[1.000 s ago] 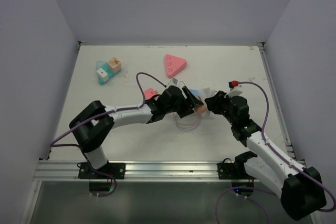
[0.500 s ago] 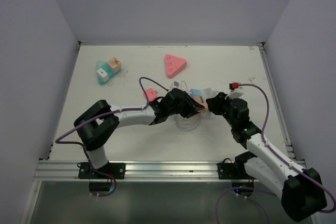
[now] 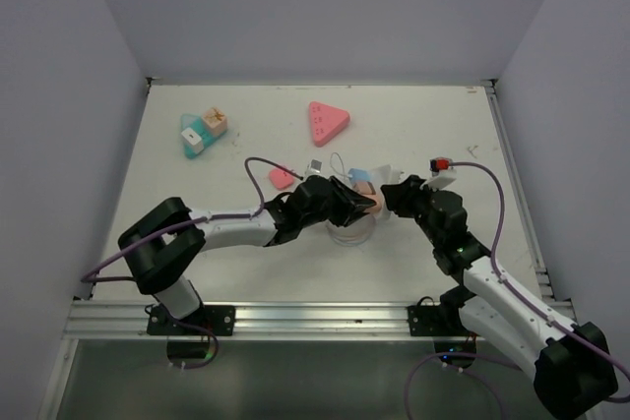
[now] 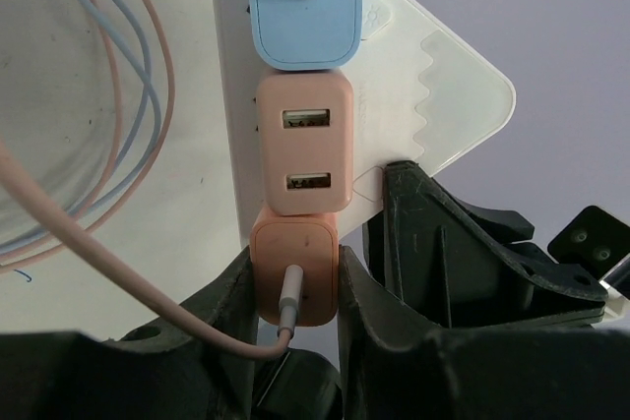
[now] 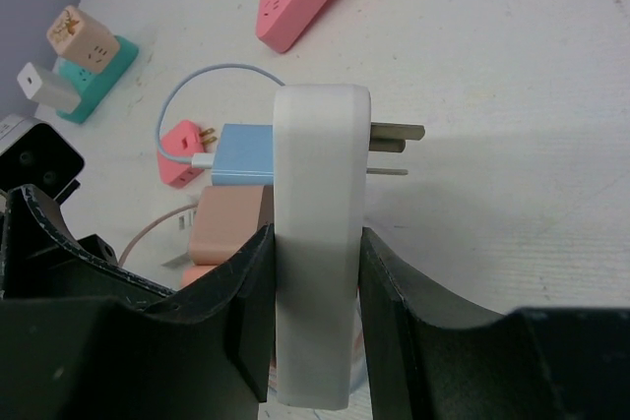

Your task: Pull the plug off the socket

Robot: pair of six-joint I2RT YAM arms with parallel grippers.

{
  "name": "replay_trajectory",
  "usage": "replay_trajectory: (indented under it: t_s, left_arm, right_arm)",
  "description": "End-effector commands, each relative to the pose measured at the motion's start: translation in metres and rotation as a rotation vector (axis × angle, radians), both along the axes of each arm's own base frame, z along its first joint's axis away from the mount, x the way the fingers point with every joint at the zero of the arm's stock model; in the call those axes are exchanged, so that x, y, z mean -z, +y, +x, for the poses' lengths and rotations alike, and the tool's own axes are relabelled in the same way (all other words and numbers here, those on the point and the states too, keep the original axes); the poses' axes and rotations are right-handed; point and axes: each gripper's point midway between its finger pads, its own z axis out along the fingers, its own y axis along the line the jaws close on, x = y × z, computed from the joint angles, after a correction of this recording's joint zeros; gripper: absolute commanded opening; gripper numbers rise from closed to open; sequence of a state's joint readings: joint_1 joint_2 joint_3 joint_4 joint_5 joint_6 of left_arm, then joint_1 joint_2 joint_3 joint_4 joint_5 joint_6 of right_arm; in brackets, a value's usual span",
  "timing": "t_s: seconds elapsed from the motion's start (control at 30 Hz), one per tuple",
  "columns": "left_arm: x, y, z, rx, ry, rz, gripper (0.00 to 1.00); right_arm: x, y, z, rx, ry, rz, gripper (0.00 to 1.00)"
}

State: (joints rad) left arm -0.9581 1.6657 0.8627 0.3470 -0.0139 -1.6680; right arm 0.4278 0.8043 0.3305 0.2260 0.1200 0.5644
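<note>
The white triangular socket block (image 5: 315,243) stands on edge, and my right gripper (image 5: 315,327) is shut on it. Three plugs sit in a row on its face: a blue one (image 4: 300,7), a pale pink one with two USB ports (image 4: 303,145), and an orange plug (image 4: 295,243) with a pink cable. My left gripper (image 4: 293,277) is shut on the orange plug, which still touches the socket (image 4: 433,86). In the top view both grippers meet at mid-table, the left (image 3: 364,204) and the right (image 3: 392,194).
Loose pink and blue cable loops (image 3: 349,228) lie under the grippers. A small pink plug (image 3: 282,178) lies to the left. A pink triangular power strip (image 3: 327,120) and teal and tan blocks (image 3: 202,130) sit farther back. The socket's metal prongs (image 5: 394,135) stick out to the right.
My left arm's elbow has swung down and to the left while its gripper stays on the orange plug. My right gripper has shifted slightly left with the socket.
</note>
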Motion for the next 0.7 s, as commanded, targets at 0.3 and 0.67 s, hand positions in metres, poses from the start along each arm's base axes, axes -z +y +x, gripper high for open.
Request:
replay_trajectory:
  t_s: [0.3,0.67]
  left_arm:
    - [-0.043,0.049,-0.022,-0.032,0.000,-0.050,0.00]
    - [-0.015,0.096,-0.011,0.053,-0.130,0.121,0.00]
  right_arm:
    - [-0.009,-0.065,0.020,0.305,-0.073,-0.136,0.00]
    - [-0.027,-0.046,0.018,0.202,-0.136,-0.085,0.00]
